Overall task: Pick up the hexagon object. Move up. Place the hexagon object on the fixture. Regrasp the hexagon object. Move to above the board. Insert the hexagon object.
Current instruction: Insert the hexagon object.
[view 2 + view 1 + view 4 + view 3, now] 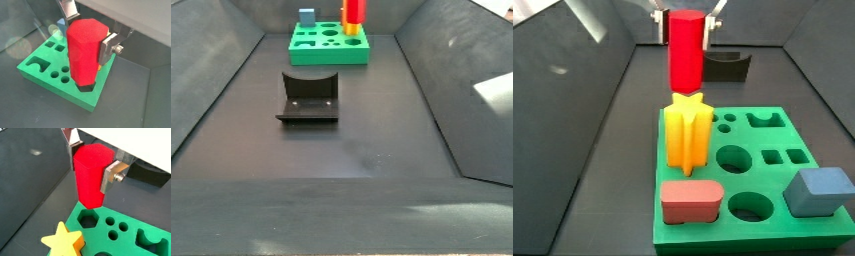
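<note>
the hexagon object point(90, 175) is a tall bright red prism, held upright in the gripper point(92, 162), whose silver fingers point(112, 174) are clamped on opposite flat sides near its top end. in both wrist views its lower end hangs at the edge of the green board point(127, 235), close to the hexagonal hole point(87, 218) but not yet seated in it. in a side view the red piece point(684, 50) fills the upper middle of the frame, standing above and behind the yellow star point(687, 130), which is already planted in the board point(740, 235). a salmon-pink block point(688, 200) and a blue block point(822, 190) sit along the board's lower part in that frame. the dark fixture point(309, 97) is empty, well apart from the board, in the centre-left of a side view, with the gripper point(356, 6) up at the top edge.

to my eye the regrasp is done and this is the stage of moving above the board, just before insertion. next it wants the prism's flats lined up with the hole's flats, its foot centred over the opening, then a straight slow descent. whether the foot is touching the board now, i cannot tell.
</note>
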You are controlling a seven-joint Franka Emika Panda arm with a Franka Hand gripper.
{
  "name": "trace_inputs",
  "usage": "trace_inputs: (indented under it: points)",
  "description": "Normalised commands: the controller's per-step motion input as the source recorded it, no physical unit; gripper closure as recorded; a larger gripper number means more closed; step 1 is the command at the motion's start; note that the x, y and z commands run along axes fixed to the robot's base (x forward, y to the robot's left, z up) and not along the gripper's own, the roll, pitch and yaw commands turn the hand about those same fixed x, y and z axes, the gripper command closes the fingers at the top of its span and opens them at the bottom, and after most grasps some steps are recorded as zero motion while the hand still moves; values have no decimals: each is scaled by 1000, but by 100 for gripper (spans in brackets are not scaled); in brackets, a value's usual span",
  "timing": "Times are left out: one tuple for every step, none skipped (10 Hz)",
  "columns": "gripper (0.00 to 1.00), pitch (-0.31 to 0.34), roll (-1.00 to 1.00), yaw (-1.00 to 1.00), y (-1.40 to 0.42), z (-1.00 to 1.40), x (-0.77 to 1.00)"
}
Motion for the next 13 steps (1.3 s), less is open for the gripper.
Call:
trace_inputs:
  points:
    - [100, -17, 74, 0, -180, -317, 26]
    - [100, -86, 36, -14, -200, -446, 103]
    - [100, -99, 0, 0, -120, -149, 57]
    - [100, -147, 0, 0, -106, -283, 0]
    - [100, -221, 0, 0, -146, -569, 0]
    - [100, -196, 0, -31, -114, -489, 0]
    - [100, -124, 3, -3, -66, -483, -43]
    - [100, -111, 6, -34, -9, -597, 0]
    - [100, -99, -9, 0, 0, -6, 0]
    - [100, -27, 34, 0, 0, -309, -49]
    - [100, -71, 0, 0, 0, -489, 0]
    - [100, -89, 0, 0, 0, -317, 0]
    - [100, -79, 0, 0, 0, -197, 0]
